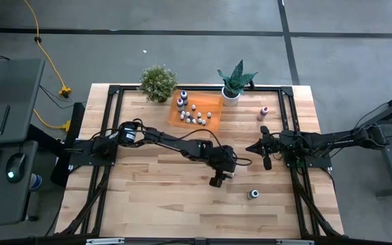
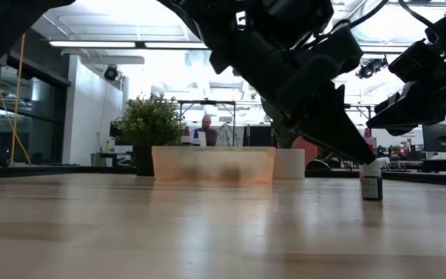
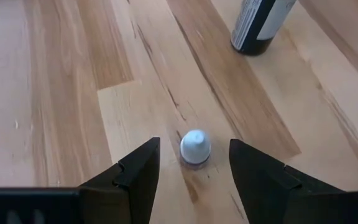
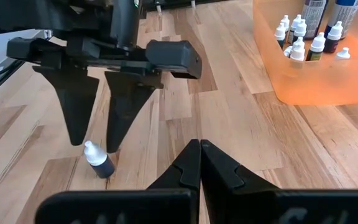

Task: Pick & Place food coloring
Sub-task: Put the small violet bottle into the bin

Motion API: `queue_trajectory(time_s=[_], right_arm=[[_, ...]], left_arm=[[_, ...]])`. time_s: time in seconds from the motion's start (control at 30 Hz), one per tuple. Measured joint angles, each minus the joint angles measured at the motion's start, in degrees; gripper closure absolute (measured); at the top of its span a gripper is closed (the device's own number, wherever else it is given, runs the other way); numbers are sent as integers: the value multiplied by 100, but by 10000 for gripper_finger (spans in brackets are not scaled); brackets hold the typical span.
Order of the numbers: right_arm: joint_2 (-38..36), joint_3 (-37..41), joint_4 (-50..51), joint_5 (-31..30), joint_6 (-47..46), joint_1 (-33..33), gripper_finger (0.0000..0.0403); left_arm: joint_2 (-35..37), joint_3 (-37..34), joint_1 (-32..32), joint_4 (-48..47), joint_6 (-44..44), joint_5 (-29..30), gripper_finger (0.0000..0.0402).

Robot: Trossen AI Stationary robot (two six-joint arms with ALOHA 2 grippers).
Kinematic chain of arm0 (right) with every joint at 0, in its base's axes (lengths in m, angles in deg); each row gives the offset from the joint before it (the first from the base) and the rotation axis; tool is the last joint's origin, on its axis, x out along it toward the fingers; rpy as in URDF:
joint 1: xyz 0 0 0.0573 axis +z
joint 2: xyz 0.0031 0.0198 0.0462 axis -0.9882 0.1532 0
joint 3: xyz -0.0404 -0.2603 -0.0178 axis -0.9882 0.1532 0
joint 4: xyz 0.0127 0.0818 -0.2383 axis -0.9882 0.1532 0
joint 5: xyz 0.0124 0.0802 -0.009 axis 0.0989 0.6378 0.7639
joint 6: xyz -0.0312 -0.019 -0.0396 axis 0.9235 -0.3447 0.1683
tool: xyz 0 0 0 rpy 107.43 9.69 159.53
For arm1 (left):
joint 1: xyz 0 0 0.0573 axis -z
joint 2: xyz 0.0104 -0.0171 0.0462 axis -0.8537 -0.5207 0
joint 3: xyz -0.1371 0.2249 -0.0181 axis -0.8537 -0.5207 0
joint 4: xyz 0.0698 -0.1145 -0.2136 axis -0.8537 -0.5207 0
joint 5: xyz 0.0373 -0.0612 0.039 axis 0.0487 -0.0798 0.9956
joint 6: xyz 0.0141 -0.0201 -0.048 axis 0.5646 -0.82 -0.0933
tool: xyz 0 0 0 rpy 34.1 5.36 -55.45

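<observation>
A tiny food coloring bottle (image 3: 195,148) with a white cap and a dark body stands on its base on the wooden table. My left gripper (image 3: 194,142) is open, one finger on either side of the bottle, with a gap on both sides. In the right wrist view the left gripper (image 4: 94,144) points down, its tips just above the bottle (image 4: 99,162). In the high view the left gripper (image 1: 216,181) covers the bottle. A larger dark bottle (image 3: 260,22) stands beyond it. My right gripper (image 4: 199,152) waits shut at the table's right side (image 1: 257,146).
An orange tray (image 1: 213,114) at the table's far side holds several white-capped bottles (image 4: 300,40). A pink bottle (image 1: 263,112) stands to its right. The larger dark bottle (image 1: 253,194) stands near the front right. Two potted plants (image 1: 158,83) (image 1: 235,83) flank the tray.
</observation>
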Motion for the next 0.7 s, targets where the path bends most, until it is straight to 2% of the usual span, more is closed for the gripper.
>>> queue_trajectory(time_s=[0.7], right_arm=[[2,0,0,0,0,1,402]], left_arm=[[0,0,-3,76,-22,59,215]])
